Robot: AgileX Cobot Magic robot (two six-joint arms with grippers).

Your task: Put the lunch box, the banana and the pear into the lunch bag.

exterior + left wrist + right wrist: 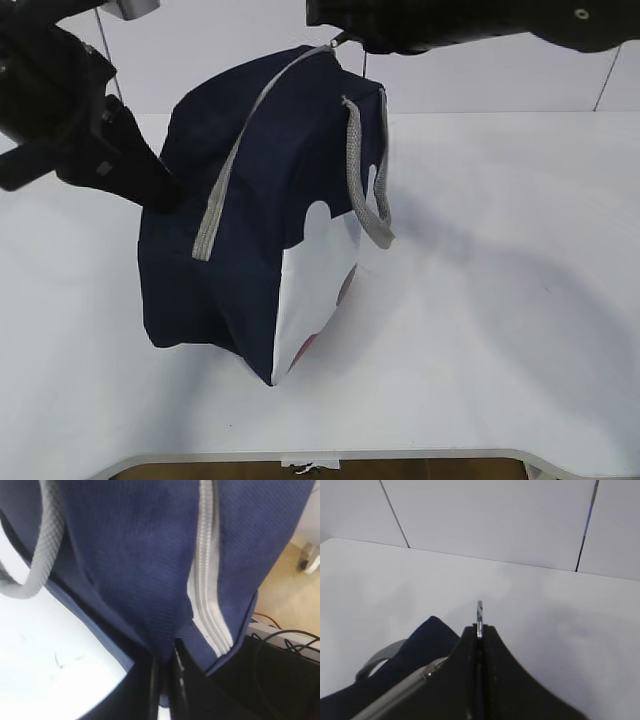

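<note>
The navy lunch bag (250, 210) hangs tilted above the white table, its grey zipper (225, 170) running shut along the upper side as far as it shows. My left gripper (168, 192) is shut on the bag's navy fabric at its left flank; in the left wrist view the pinched cloth (150, 580) sits between the jaws of that gripper (165, 667). At the bag's top corner my right gripper (345, 40) is shut on the metal ring zip pull (479, 612), which sticks out past its fingertips (479, 630). The lunch box, the banana and the pear are out of view.
A grey webbing handle (365, 190) dangles over the bag's white side panel (315, 290). The white table (500, 300) spreads all round, with its front edge at the bottom. Beyond the table, cables on the floor (285, 635) show in the left wrist view.
</note>
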